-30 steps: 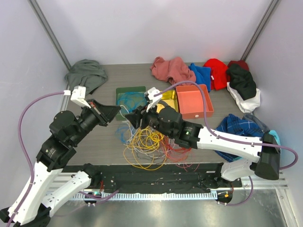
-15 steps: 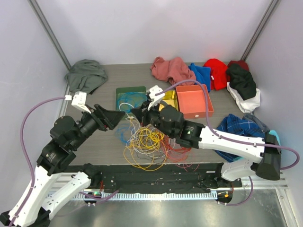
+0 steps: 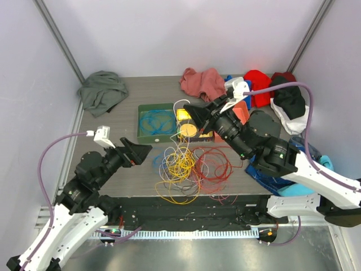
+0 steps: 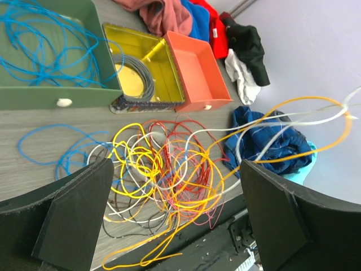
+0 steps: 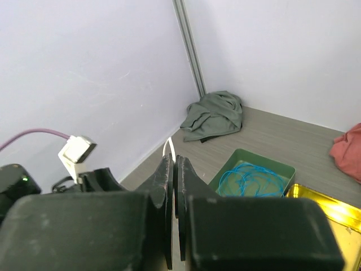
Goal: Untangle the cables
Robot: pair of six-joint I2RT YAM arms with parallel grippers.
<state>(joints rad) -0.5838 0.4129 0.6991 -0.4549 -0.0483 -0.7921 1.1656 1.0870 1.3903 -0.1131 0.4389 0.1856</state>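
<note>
The cables [image 3: 186,166] lie in a loose tangle of yellow, orange, red, white, blue and dark loops near the table's front edge, also seen in the left wrist view [image 4: 163,169]. My right gripper [image 3: 187,107] hangs high over the trays, shut on a white cable [image 5: 168,148] whose loop sticks out past its tips [image 5: 174,161]. White and orange strands [image 4: 316,113] rise from the pile toward it. My left gripper [image 3: 144,151] stands open left of the pile, its fingers [image 4: 73,214] wide apart above the tangle with nothing held.
A green tray [image 3: 144,131] holds blue cable. Beside it are a yellow tray [image 4: 163,62] with a grey coil and an orange tray [image 4: 194,73]. Clothes lie at the back [image 3: 206,82], back left [image 3: 101,90] and right [image 3: 282,149]. A black rail [image 3: 186,212] runs along the front.
My right gripper shut on the white cable and rose up and to the right, pulling strands out of the pile. My left gripper opened, let go and moved down.
</note>
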